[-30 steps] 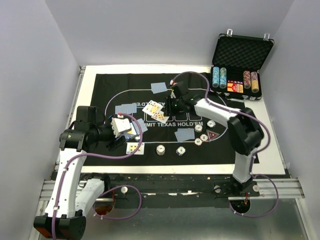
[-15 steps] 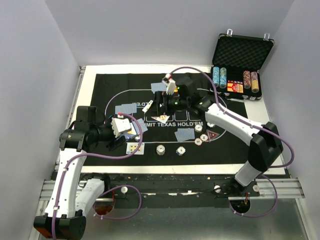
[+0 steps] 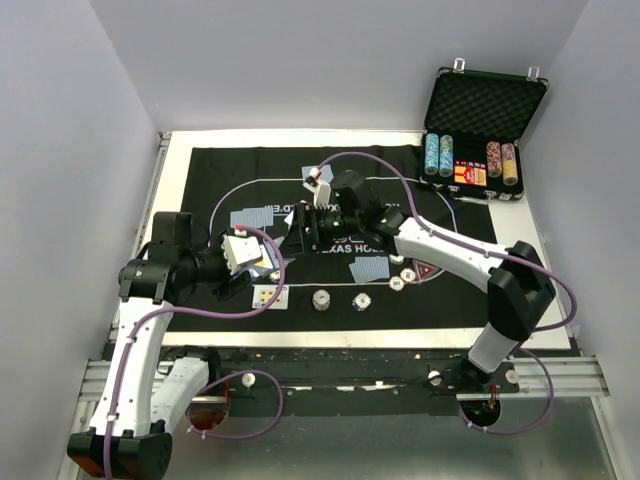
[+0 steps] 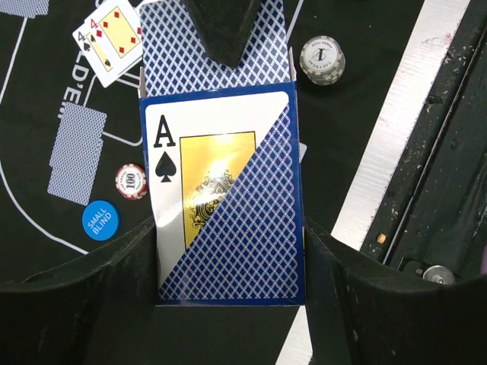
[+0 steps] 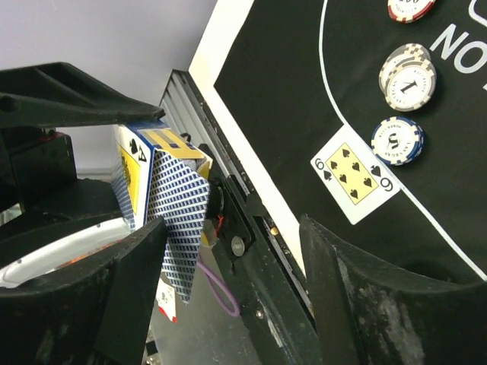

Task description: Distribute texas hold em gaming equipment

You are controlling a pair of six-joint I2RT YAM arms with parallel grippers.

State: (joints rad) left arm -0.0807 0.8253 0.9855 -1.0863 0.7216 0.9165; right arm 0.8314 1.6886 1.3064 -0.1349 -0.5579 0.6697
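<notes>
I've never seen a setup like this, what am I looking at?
Two robot arms are bolted to a table's near edge. One picture looks down from above; the other two come from cameras on each wrist. On the black felt mat lie playing cards, poker chip stacks and a blue small-blind disc; an open case of chips stands at the far right. The left arm has its jaws closed on a deck box. The right arm reaches toward it, jaws open and empty.

Lab test booth: bare white walls (image 3: 300, 60), aluminium mounting rail (image 3: 570, 378).
</notes>
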